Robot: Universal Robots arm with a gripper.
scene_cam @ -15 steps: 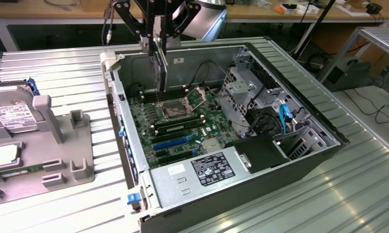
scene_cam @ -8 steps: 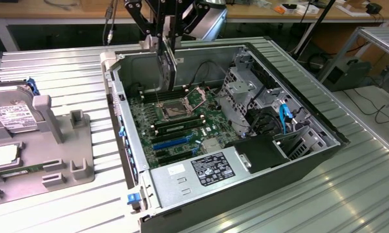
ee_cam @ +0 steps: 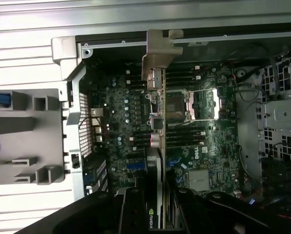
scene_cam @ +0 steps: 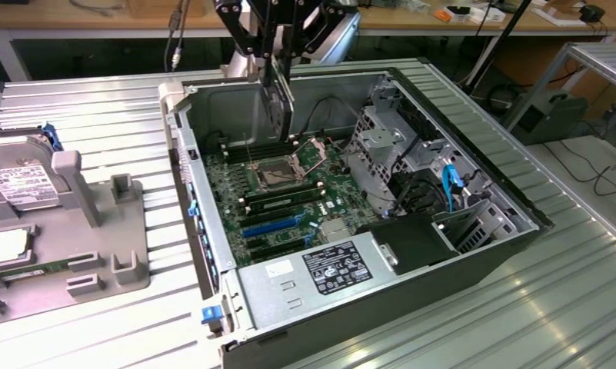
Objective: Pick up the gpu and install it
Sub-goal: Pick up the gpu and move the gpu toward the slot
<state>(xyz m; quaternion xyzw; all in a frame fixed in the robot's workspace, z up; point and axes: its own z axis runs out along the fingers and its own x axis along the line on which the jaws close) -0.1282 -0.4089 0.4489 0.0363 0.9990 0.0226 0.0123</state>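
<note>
The gripper (scene_cam: 277, 48) is hanging over the open computer case (scene_cam: 472, 161), which is lying on its side on the ribbed metal table (scene_cam: 102, 108). Its fingers (ee_cam: 134, 210) are pinching the gpu (scene_cam: 279, 100) by its two flat faces, one on each side of the card.

The gpu is being held on edge, above the motherboard (scene_cam: 287, 196) near the far case wall in the exterior view. In the exterior view its lower edge is hanging over the area beside the CPU socket (scene_cam: 273, 174) and appears to be apart from the board. In the wrist view the gpu (ee_cam: 157, 161) is showing edge-on, running alongside the CPU socket (ee_cam: 177, 105), with its silver bracket (ee_cam: 157, 61) pointing toward the far rim of the case. A green logo is showing on the card face next to one finger.

Inside the case, blue expansion slots (scene_cam: 271, 226) are lying between the socket and the power supply (scene_cam: 323, 267), which is carrying a black label. A blue cable (scene_cam: 451, 183) is running through the drive bay area.

On the exterior view's left, a hard drive (scene_cam: 18, 184) is resting on a grey fixture (scene_cam: 113, 238), well apart from the case.
</note>
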